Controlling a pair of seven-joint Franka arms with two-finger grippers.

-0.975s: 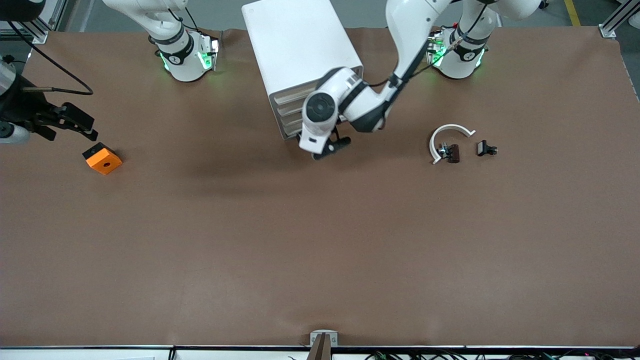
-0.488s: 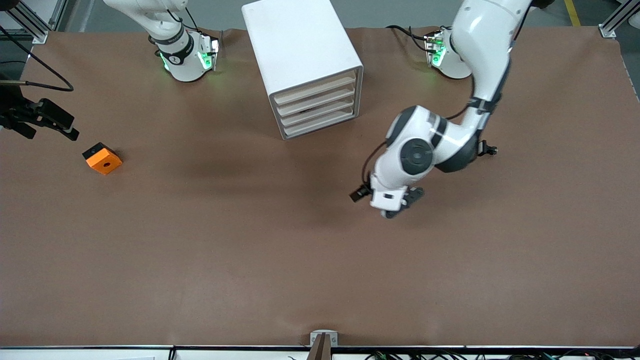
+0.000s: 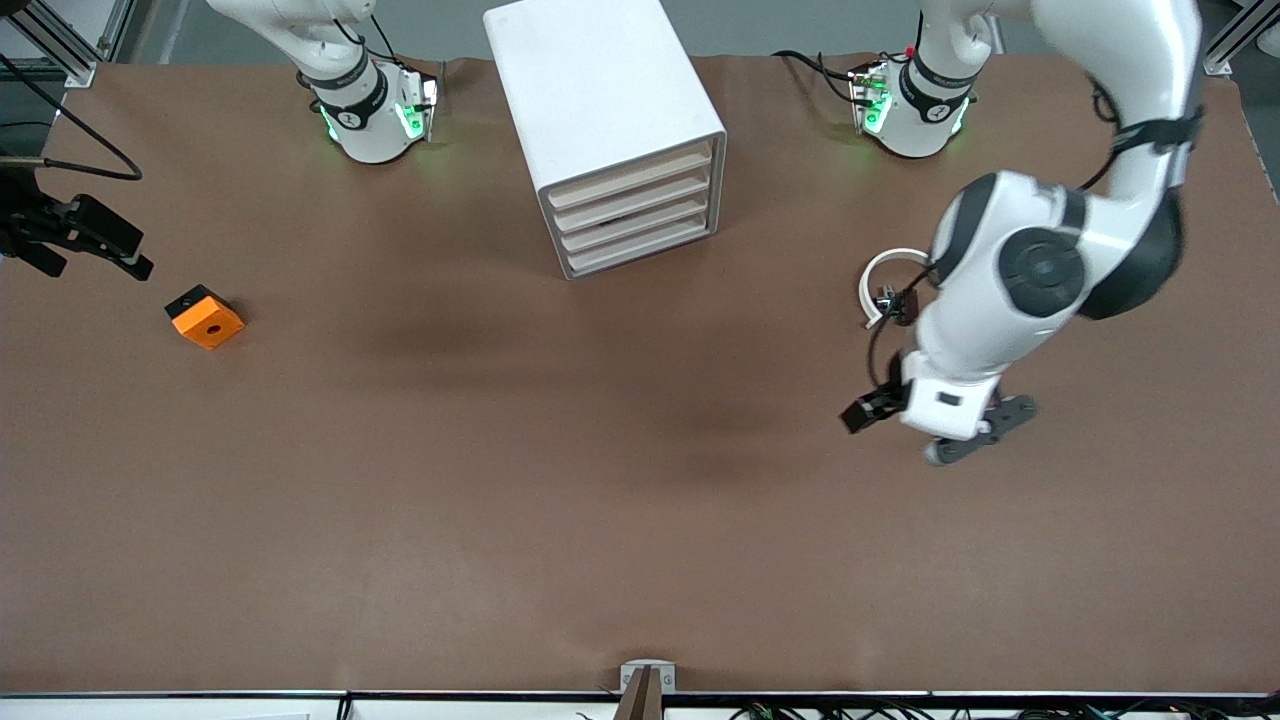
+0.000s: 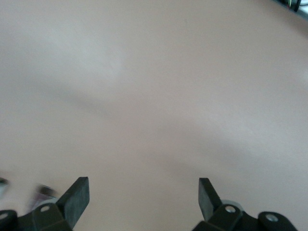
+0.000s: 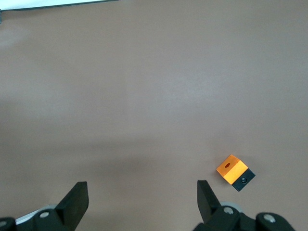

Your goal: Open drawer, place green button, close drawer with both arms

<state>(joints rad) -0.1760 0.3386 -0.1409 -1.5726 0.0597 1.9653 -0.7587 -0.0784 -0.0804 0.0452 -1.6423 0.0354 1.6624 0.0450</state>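
The white cabinet (image 3: 600, 100) stands at the back middle with four cream drawer fronts, all shut; the drawer (image 3: 636, 222) is third from the top. A small greyish piece (image 3: 886, 297), possibly the button, lies inside a white curved ring (image 3: 880, 265), partly covered by the left arm. My left gripper (image 3: 975, 432) is open and empty over bare table; only blurred tabletop shows between its fingers in the left wrist view (image 4: 143, 190). My right gripper (image 3: 135, 255) is open and empty at the right arm's end, beside the orange cube (image 3: 205, 317).
The orange cube with a black hole also shows in the right wrist view (image 5: 234, 172), off to one side of the open right gripper (image 5: 142, 192). The left arm's big wrist joint (image 3: 1040, 270) covers the small dark clip pieces by the ring.
The left arm swung away from the cabinet front toward its own end of the table, now over bare table near the ring. The right gripper drew back from the orange cube toward the table edge.
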